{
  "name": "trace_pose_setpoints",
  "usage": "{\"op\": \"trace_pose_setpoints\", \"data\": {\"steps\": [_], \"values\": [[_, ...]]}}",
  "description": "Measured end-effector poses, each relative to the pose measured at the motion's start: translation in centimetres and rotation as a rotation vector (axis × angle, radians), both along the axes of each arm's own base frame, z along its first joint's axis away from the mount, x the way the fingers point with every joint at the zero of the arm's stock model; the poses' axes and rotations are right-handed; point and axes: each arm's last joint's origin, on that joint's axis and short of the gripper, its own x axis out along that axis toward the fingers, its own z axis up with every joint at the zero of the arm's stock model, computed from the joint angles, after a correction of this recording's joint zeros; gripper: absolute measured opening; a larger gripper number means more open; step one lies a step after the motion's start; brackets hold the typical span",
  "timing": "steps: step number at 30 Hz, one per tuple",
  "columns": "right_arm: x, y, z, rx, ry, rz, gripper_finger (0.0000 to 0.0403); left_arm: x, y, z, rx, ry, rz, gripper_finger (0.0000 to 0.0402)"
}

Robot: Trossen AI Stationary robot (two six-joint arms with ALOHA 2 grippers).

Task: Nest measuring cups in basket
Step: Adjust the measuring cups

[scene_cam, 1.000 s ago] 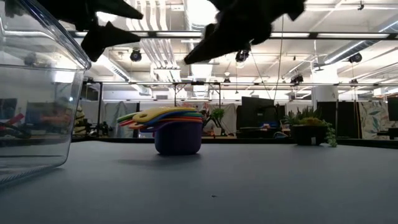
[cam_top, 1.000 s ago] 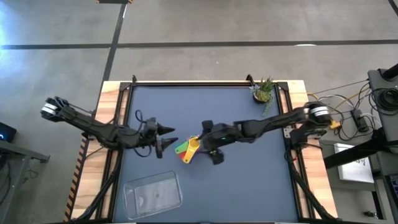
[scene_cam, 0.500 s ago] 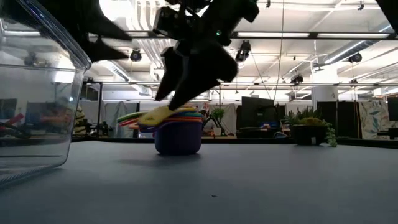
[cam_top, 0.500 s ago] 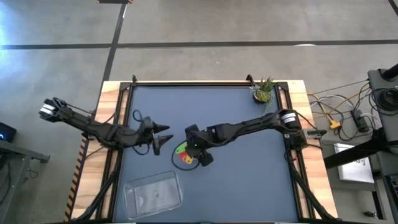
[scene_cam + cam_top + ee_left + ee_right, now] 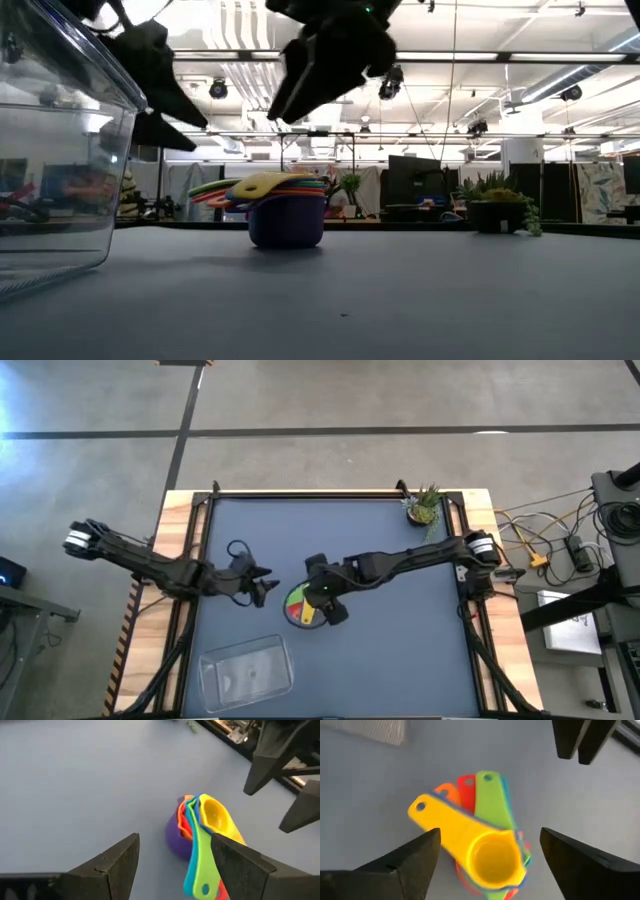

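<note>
High view: the stack of nested measuring cups [image 5: 299, 607] sits on the dark table [image 5: 380, 650] near its middle, handles fanned out, well apart from the clear basket [image 5: 246, 667] at the near edge. The right gripper [image 5: 322, 603] hangs right over the stack, and the left gripper [image 5: 262, 585] waits just beside it. A small potted plant [image 5: 424, 506] stands in the far corner.

Low view: purple cup at the bottom of the stack [image 5: 285, 208], yellow handle on top, standing on the table; right gripper [image 5: 315, 75] above it with clear air between, touching nothing. The basket's wall [image 5: 60, 150] fills the left side.

Left wrist view: its own fingers [image 5: 117, 865] spread wide, empty, the stack [image 5: 202, 832] ahead of them.

Right wrist view: fingers [image 5: 412, 862] parted wide either side of the yellow cup [image 5: 492, 860], green, red and orange handles beneath it, nothing gripped
</note>
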Motion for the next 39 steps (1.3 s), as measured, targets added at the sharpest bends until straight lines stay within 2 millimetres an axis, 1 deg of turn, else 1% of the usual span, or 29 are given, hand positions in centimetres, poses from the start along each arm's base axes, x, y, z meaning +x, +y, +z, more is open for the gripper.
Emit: {"op": "trace_pose_setpoints", "data": {"steps": [3, 6, 10, 13, 16, 20, 23, 27, 29, 33, 35, 39], "values": [[-1.0, 0.7, -0.3, 0.019, 0.025, 0.018, 0.0306, 0.4, 0.1, -1.0, -0.037, 0.073, 0.001, 0.023], [-1.8, 1.7, -0.9, 0.068, 0.056, 0.056, 0.026, 1.5, 0.2, -1.5, -0.06, 0.126, -0.004, 0.023], [-2.6, 2.6, -2.4, 0.098, 0.101, 0.064, 0.0173, 3.3, 0.3, -1.7, -0.062, 0.209, -0.023, 0.023], [-2.7, 3.0, -3.0, 0.107, 0.085, 0.07, 0.0099, 4.6, 0.5, -1.8, -0.036, 0.293, -0.016, 0.023], [-2.9, 3.1, -3.6, 0.141, 0.099, 0.099, 0.0028, 5.3, 1.0, -2.2, -0.023, 0.422, 0.016, 0.023], [-3.1, 2.9, -4.8, 0.147, 0.095, 0.092, 0.0011, 6.5, 1.3, -2.2, -0.021, 0.536, 0.052, 0.023], [-3.2, 2.4, -5.5, 0.148, 0.086, 0.074, 0.0009, 7.6, 1.2, -2.4, -0.028, 0.594, 0.049, 0.023], [-2.8, 2.1, -6.3, 0.162, 0.06, 0.047, 0.0008, 9.3, 0.9, -2.7, -0.042, 0.631, 0.001, 0.023], [-2.7, 2.0, -6.8, 0.148, 0.076, 0.032, 0.0008, 10.1, 0.8, -2.8, -0.051, 0.634, -0.011, 0.023], [-2.5, 1.9, -7.7, 0.123, 0.09, 0.003, 0.0008, 10.9, 0.6, -3.0, -0.06, 0.641, -0.02, 0.023], [-2.3, 1.9, -8.0, 0.122, 0.092, -0.001, 0.0008, 10.9, 0.6, -3.1, -0.071, 0.644, -0.018, 0.023], [-2.1, 1.9, -8.0, 0.125, 0.073, -0.001, 0.0008, 11.1, 0.5, -3.0, -0.1, 0.628, -0.013, 0.023]]}}
